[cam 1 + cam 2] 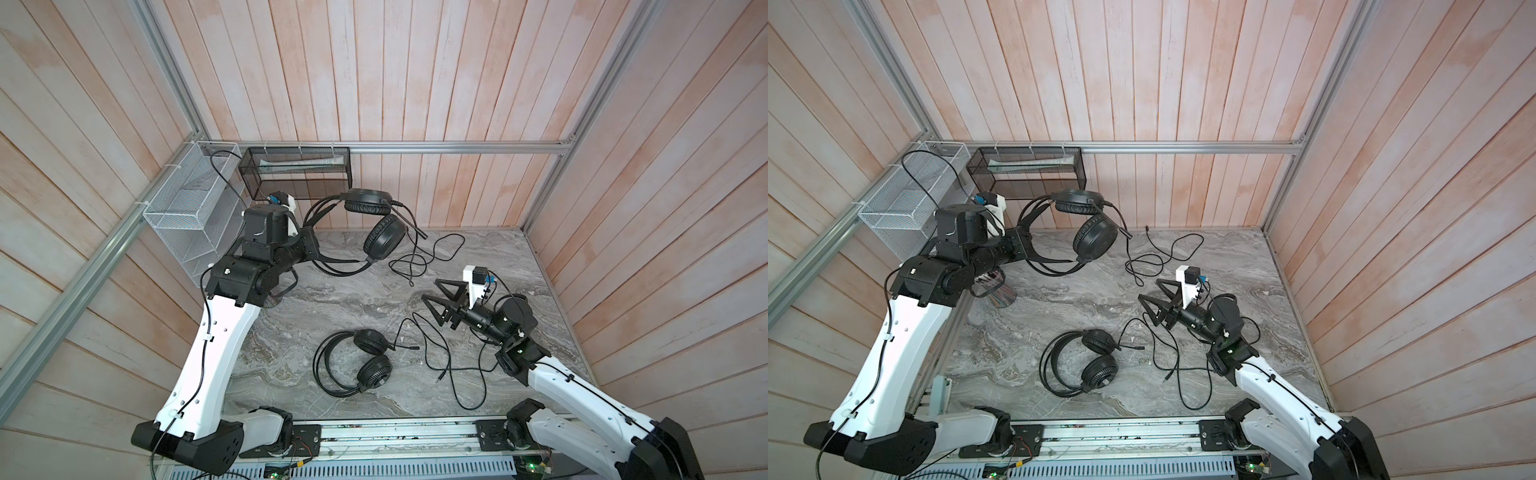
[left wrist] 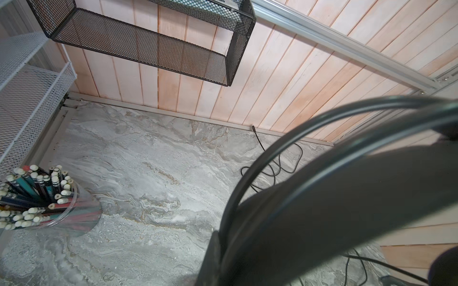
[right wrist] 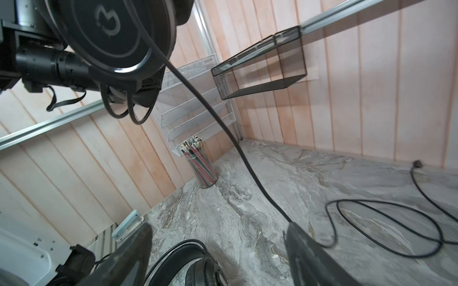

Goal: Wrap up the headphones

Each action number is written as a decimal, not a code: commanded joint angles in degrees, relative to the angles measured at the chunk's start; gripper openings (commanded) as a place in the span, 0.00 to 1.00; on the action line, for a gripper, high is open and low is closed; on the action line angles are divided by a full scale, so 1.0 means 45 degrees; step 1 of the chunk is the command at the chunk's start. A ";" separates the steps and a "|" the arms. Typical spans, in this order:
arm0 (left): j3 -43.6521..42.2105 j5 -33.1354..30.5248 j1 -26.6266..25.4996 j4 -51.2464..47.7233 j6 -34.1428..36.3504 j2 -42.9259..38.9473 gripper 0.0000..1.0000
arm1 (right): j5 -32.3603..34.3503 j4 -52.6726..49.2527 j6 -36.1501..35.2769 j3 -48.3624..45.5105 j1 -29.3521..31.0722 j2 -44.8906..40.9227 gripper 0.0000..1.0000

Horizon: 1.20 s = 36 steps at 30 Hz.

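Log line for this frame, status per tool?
left tool: shut on raised headset headband | right tool: open, near dangling cable | second headset: lying unwrapped

Smooth marble-look tabletop (image 1: pixel 332 307), wood-plank walls (image 1: pixel 415 83), black metal-mesh basket (image 1: pixel 297 185), white metal-mesh basket (image 1: pixel 183 208), glossy plastic earcup (image 3: pixel 111 32)

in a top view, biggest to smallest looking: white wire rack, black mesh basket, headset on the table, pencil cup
white wire rack
black mesh basket and headset on the table, roughly alike
pencil cup, partly hidden
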 commanded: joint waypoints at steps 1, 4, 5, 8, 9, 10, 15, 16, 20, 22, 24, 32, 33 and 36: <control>0.0563 0.0772 -0.0002 -0.0030 -0.0453 -0.0372 0.00 | -0.1553 0.1118 -0.0301 0.0458 0.0229 0.0548 0.78; 0.0502 0.1008 -0.0002 -0.0093 -0.0563 -0.0482 0.00 | -0.0611 0.1191 -0.0742 0.0509 0.0272 0.1155 0.76; 0.0582 0.1037 -0.0002 -0.0177 -0.0576 -0.0471 0.00 | -0.0332 0.1148 -0.0902 0.0579 0.0266 0.1362 0.76; 0.0775 0.1116 -0.0002 -0.0402 -0.0541 -0.0464 0.00 | 0.0336 0.0957 -0.1408 0.0993 0.0281 0.2134 0.68; 0.0777 0.1081 -0.0004 -0.0451 -0.0551 -0.0520 0.00 | 0.0617 0.1007 -0.1518 0.1107 0.0288 0.2381 0.67; 0.0737 0.1108 -0.0002 -0.0459 -0.0579 -0.0567 0.00 | 0.0901 0.1018 -0.1585 0.1219 0.0278 0.2604 0.65; 0.0586 0.1136 -0.0002 -0.0686 -0.0565 -0.0681 0.00 | 0.1246 0.1606 -0.1613 0.1520 0.0279 0.3528 0.61; 0.0535 0.1113 -0.0011 -0.0682 -0.0576 -0.0723 0.00 | 0.1208 0.1741 -0.1579 0.1524 0.0275 0.3682 0.60; 0.0454 0.1080 -0.0002 -0.0718 -0.0595 -0.0765 0.00 | 0.0586 0.2384 -0.1306 0.1536 0.0421 0.4262 0.58; 0.0455 0.1011 -0.0002 -0.0737 -0.0589 -0.0746 0.00 | 0.0367 0.2555 -0.1237 0.1458 0.0528 0.4317 0.56; 0.0463 0.0913 -0.0002 -0.0763 -0.0581 -0.0743 0.00 | 0.0260 0.2854 -0.1096 0.1155 0.0533 0.4216 0.56; 0.0523 0.0824 -0.0002 -0.0812 -0.0580 -0.0720 0.00 | -0.0293 0.3407 -0.0834 0.1010 0.0539 0.5042 0.56; 0.0467 0.0804 -0.0002 -0.0790 -0.0561 -0.0772 0.00 | -0.0279 0.3487 -0.0843 0.0976 0.0556 0.5106 0.56; 0.0252 0.0669 -0.0002 -0.0753 -0.0576 -0.0877 0.00 | -0.0504 0.3511 -0.0808 0.1167 0.0592 0.5430 0.54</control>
